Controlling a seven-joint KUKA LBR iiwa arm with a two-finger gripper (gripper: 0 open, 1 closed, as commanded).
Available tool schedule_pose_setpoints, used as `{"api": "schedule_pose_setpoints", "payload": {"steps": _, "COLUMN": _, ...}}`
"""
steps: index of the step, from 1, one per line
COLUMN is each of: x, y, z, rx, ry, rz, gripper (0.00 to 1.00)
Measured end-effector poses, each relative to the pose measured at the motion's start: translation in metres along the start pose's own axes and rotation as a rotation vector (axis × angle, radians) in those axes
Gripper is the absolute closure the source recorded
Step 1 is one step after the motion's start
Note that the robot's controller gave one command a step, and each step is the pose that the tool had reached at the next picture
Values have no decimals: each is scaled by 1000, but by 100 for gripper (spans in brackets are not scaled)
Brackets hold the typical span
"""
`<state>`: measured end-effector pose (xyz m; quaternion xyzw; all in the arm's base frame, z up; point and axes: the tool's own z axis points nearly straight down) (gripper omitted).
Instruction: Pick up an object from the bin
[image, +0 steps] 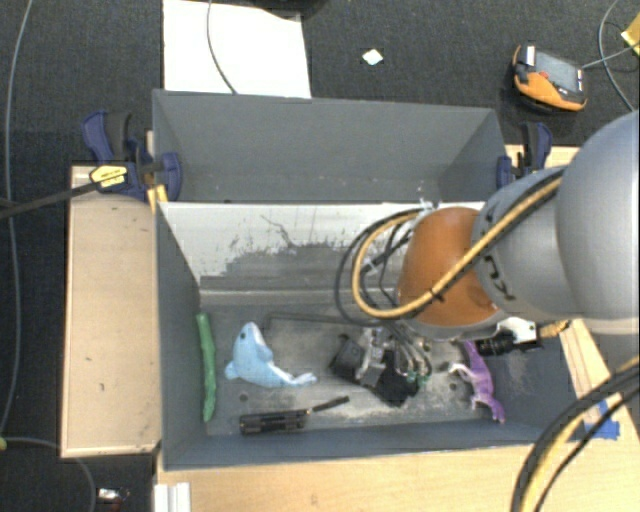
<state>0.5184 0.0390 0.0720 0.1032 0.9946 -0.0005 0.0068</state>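
My gripper (387, 368) is low over the bin floor, right of the middle, half hidden under the arm's orange cover. Dark shapes lie around its tip, and I cannot tell whether any of them is a loose thing. A purple plastic toy figure (481, 386) lies just to its right, by the bin's right wall. To its left rests a light-blue plush whale (263, 364). A black-handled screwdriver (290, 417) lies along the front wall, below and left of the gripper.
A long green stick (207, 366) lies against the bin's left wall. The arm with its cables covers the bin's right rear part. The back half of the floor is bare scratched metal.
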Motion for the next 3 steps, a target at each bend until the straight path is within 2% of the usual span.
{"api": "schedule_pose_setpoints", "payload": {"steps": 1, "x": 0, "y": 0, "z": 0, "rx": 0, "ry": 0, "rz": -1, "gripper": 100}}
{"api": "schedule_pose_setpoints", "payload": {"steps": 2, "x": 2, "y": -1, "z": -42, "rx": 2, "ry": 7, "rz": -3, "gripper": 100}}
{"api": "schedule_pose_setpoints", "payload": {"steps": 3, "x": 1, "y": 0, "z": -64, "rx": 0, "ry": 3, "rz": -4, "gripper": 100}}
